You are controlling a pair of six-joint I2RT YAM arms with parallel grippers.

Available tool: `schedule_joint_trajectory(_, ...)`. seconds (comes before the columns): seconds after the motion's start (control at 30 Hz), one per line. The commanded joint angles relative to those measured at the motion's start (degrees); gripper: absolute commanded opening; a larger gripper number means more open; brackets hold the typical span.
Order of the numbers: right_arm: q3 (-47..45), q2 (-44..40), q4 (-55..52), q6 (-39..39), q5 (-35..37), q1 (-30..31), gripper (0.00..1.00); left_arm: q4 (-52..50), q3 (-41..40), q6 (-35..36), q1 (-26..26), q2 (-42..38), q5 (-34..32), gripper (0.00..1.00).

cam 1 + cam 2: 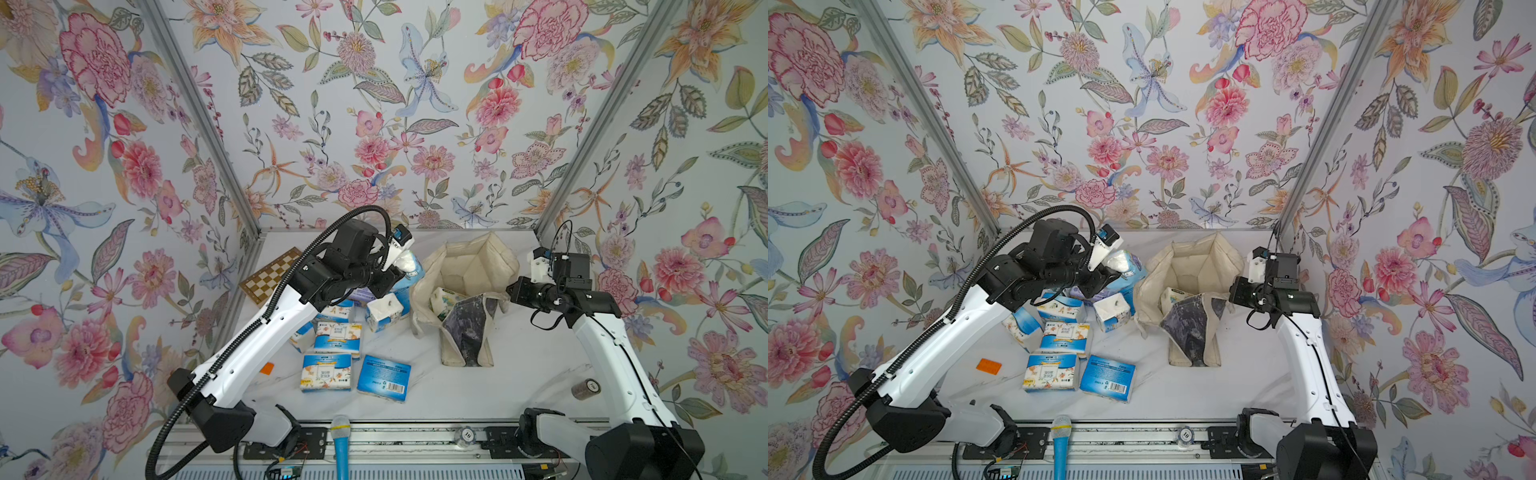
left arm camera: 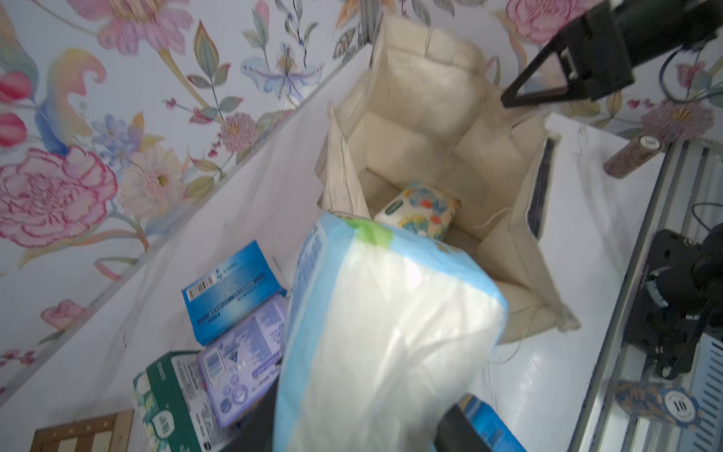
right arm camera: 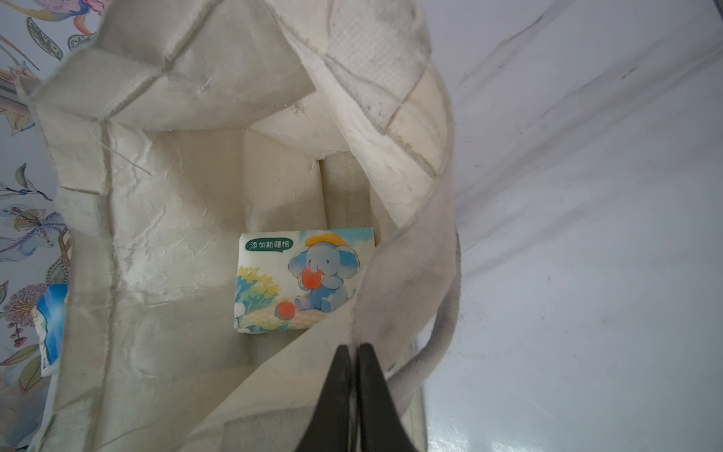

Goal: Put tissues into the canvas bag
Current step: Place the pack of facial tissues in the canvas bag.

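Clamping a blue-and-white tissue pack (image 2: 391,332), the left gripper (image 2: 358,428) holds it above the loose packs (image 1: 336,338), just beside the canvas bag (image 1: 469,266). Right gripper (image 3: 354,354), jaws together, pinches the bag's rim; an elephant-printed pack (image 3: 301,280) lies inside, beneath it.

The floppy cream-beige canvas bag (image 1: 465,262) shows a dark grey printed rectangle; past the right gripper (image 3: 354,348), a soft plastic-wrapped pack (image 3: 301,280): blue cartoon elephant.
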Motion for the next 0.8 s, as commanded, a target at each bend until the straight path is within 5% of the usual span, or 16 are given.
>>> schedule_joint_trajectory(0.0, -0.63, -1.08, -0.21, 0.35, -0.12, 0.72, 0.09, 14.75, 2.03, -0.87, 0.5, -0.31, 6.05, 0.44)
schedule_joint_trajectory(0.23, -0.34, -2.2, -0.15, 1.02, -0.1, 1.55, 0.09, 29.58, 6.18, -6.38, 0.45, 10.23, 18.25, 0.44)
schedule_joint_trajectory(0.4, -0.25, -2.16, -0.16, 1.06, -0.03, 1.82, 0.1, 30.08, 12.19, -8.85, 0.11, 19.74, 23.01, 0.44)
schedule_joint_trajectory(0.6, 0.19, -1.98, -0.16, 1.17, 0.03, 1.99, 0.1, 10.77, 29.13, -3.02, -2.37, 32.51, 11.16, 0.43)
schedule_joint_trajectory(0.77, 0.45, -1.22, -0.24, 1.11, 0.24, 2.08, 0.1, 1.06, 37.19, -2.31, -3.37, 39.45, 9.61, 0.46)
